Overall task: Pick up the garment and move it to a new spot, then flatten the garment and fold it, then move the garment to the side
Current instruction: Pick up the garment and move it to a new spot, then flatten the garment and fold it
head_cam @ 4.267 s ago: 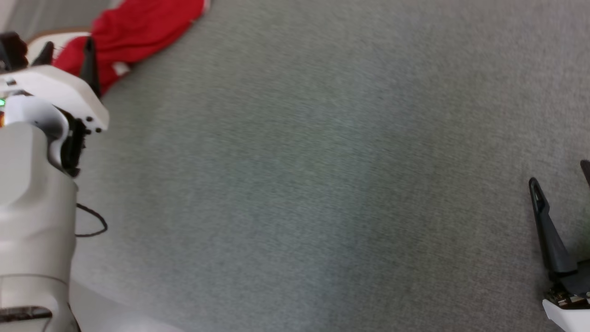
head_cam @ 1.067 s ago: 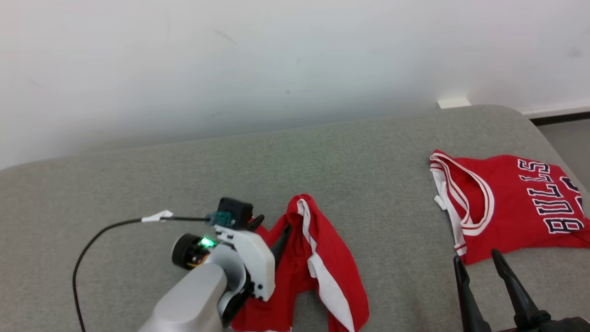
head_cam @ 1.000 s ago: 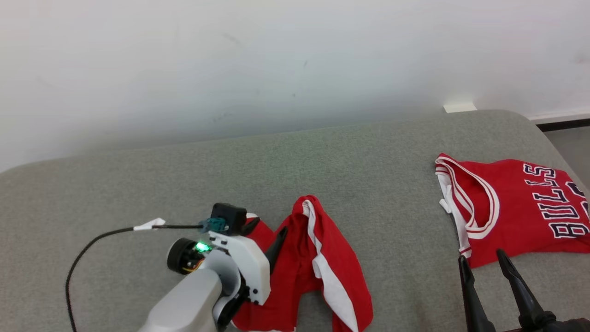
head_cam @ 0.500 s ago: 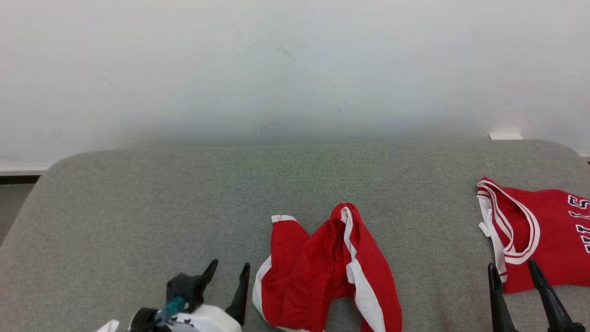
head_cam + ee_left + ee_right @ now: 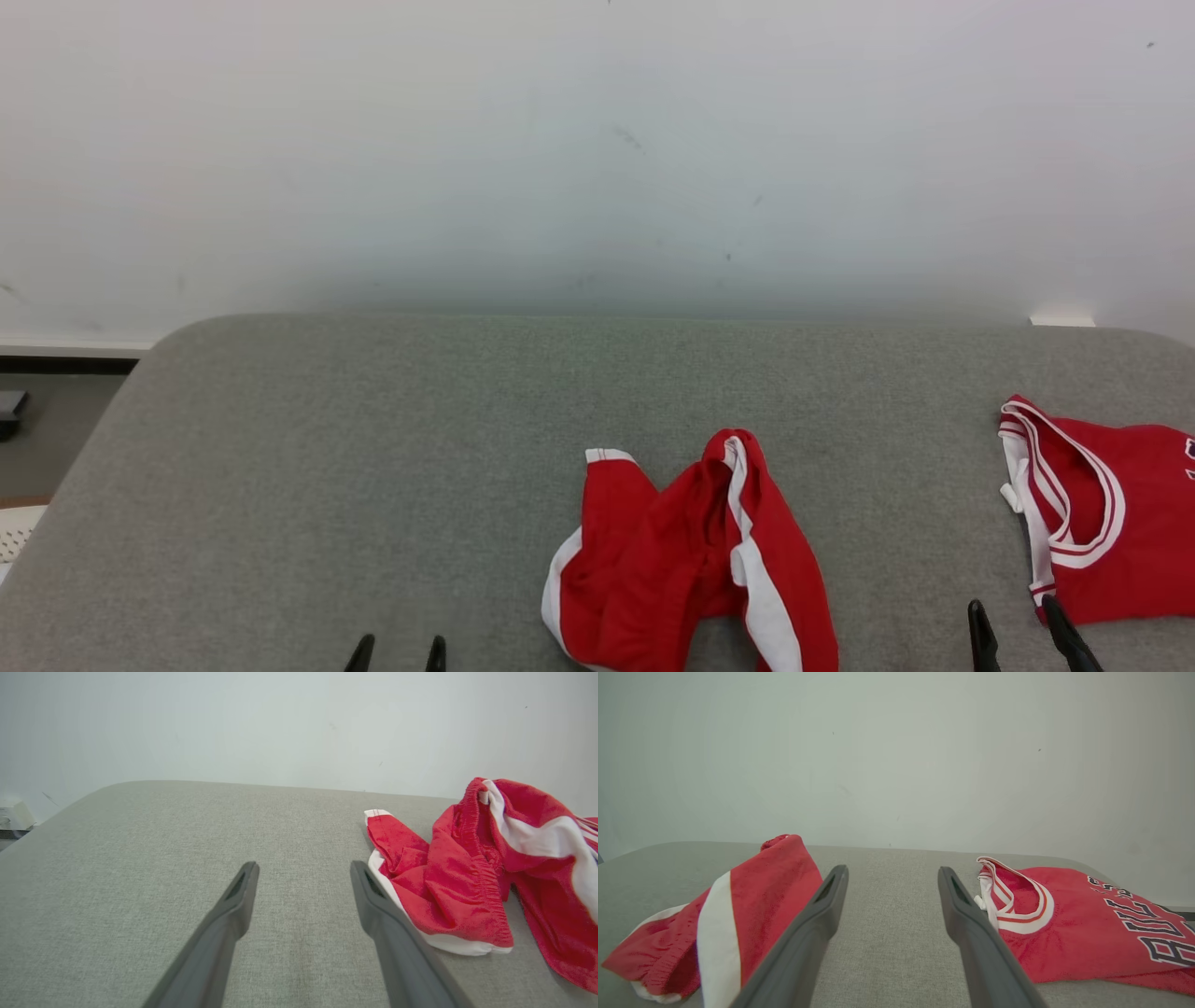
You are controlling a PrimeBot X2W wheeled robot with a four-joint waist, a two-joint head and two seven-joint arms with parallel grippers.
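White wall behind a grey padded top. Red jersey lies flat at the right end. Red shorts, white-striped and crumpled, lie at centre, well apart from the jersey. Left gripper spread, holding nothing, left of shorts. Right gripper spread, holding nothing, between shorts and jersey.
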